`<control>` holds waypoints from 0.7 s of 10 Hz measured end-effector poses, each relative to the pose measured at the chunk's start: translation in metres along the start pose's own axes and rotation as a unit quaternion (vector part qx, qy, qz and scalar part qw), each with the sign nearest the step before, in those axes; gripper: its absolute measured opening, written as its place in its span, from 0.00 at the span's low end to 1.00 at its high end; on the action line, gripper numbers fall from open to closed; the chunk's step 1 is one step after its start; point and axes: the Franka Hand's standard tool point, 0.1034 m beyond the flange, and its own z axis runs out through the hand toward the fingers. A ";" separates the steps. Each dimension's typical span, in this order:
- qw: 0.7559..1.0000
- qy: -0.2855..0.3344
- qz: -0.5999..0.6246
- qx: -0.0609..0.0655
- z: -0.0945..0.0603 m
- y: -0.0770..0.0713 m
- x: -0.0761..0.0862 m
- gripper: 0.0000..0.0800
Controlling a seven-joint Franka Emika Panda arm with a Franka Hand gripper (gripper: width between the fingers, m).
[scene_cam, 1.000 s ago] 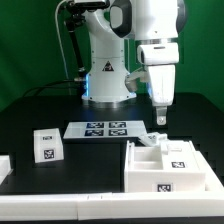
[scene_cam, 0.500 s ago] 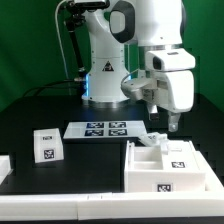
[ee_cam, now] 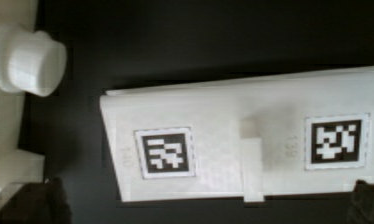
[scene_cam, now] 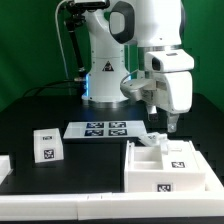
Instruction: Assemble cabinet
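The cabinet (scene_cam: 168,168) is a white boxy body with open compartments and marker tags, at the front on the exterior view's right. My gripper (scene_cam: 173,125) hangs just above its rear edge and touches nothing. In the wrist view a white panel with two tags (ee_cam: 237,140) and a raised rib lies under the gripper (ee_cam: 198,205). The dark fingertips (ee_cam: 20,200) stand far apart at the picture's edges, so the gripper is open and empty.
A small white tagged block (scene_cam: 45,145) stands on the exterior view's left. The marker board (scene_cam: 103,129) lies in the middle, before the robot base. Another white piece (scene_cam: 4,166) shows at the far left edge. A white rounded part (ee_cam: 24,60) lies near the panel.
The hand has turned and moved toward the exterior view's right and lower, over the cabinet's rear edge. It has moved only slightly in the last half second.
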 end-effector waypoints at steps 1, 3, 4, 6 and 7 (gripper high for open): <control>1.000 0.002 -0.001 0.005 0.005 -0.002 0.002 1.00; 1.000 0.003 -0.001 0.010 0.009 -0.002 0.002 1.00; 1.000 0.005 0.000 0.012 0.012 -0.004 0.004 1.00; 1.000 0.009 0.001 0.020 0.021 -0.008 0.005 1.00; 1.000 0.011 0.001 0.023 0.025 -0.008 0.006 1.00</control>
